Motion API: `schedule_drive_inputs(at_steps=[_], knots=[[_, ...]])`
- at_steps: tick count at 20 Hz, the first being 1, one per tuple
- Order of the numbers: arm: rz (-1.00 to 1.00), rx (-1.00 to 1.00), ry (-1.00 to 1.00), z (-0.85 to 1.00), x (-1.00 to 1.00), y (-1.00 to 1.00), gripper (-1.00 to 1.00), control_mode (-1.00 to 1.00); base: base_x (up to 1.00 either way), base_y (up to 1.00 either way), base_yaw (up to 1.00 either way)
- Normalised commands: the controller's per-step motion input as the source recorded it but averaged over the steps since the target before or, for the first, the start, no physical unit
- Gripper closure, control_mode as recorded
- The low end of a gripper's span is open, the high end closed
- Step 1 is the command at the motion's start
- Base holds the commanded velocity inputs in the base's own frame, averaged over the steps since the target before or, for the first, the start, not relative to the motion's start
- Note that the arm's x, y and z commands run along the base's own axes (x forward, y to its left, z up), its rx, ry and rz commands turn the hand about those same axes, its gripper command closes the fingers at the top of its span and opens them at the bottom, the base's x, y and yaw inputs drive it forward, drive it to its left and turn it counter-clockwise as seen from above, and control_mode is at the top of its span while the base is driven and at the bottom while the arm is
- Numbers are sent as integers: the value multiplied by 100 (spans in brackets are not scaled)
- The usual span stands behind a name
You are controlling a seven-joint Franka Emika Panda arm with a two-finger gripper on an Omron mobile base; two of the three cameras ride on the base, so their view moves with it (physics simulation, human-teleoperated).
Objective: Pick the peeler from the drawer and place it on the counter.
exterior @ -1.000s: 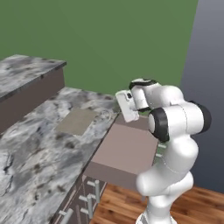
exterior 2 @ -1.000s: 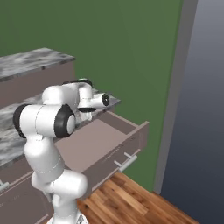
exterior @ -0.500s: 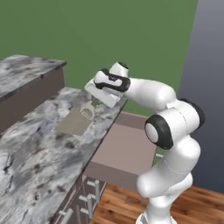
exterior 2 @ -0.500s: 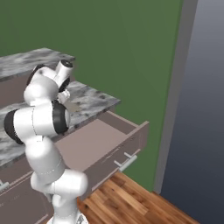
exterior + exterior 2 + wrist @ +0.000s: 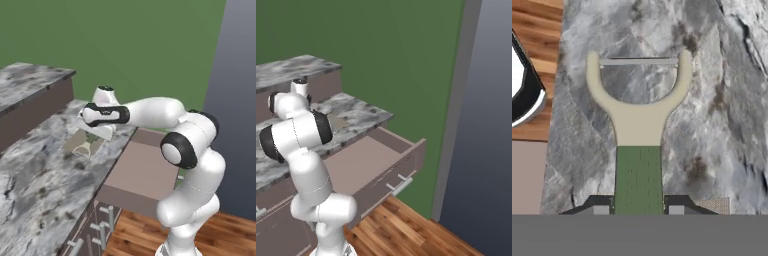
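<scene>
My gripper point(image 5: 638, 207) is shut on the dark green handle of the peeler point(image 5: 638, 150). Its pale Y-shaped head points away from the hand, just above the marbled counter point(image 5: 717, 100). In the left base view the arm reaches left over the counter point(image 5: 35, 175), and the peeler point(image 5: 86, 145) hangs under the hand above a tan patch point(image 5: 72, 140). The open drawer point(image 5: 142, 167) lies to the right of the hand, its flat bottom bare. From the right base view the drawer point(image 5: 366, 160) juts out below the counter point(image 5: 358, 112).
A raised counter step point(image 5: 30, 80) stands at the back left. A dark grey wall panel point(image 5: 235, 100) rises on the right. Wooden floor point(image 5: 220, 235) lies beyond the drawer. Silver bar handles point(image 5: 102, 232) sit on the cabinet fronts below.
The arm has swung left from above the drawer to over the counter with the peeler in its grip. The hand now sits lower, over the tan patch.
</scene>
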Motion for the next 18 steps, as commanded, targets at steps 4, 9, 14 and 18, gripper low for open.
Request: schedule_drive_inputs(at_steps=[4,9,14,18], knots=[[-17,-6,2,-100,-62,5,100,-100,0,0,0],[-15,-3,0,-100,-25,0,100,-100,0,0,0],[-11,0,-2,-100,2,5,100,-100,0,0,0],[-3,0,0,-83,51,25,100,-100,0,0,0]])
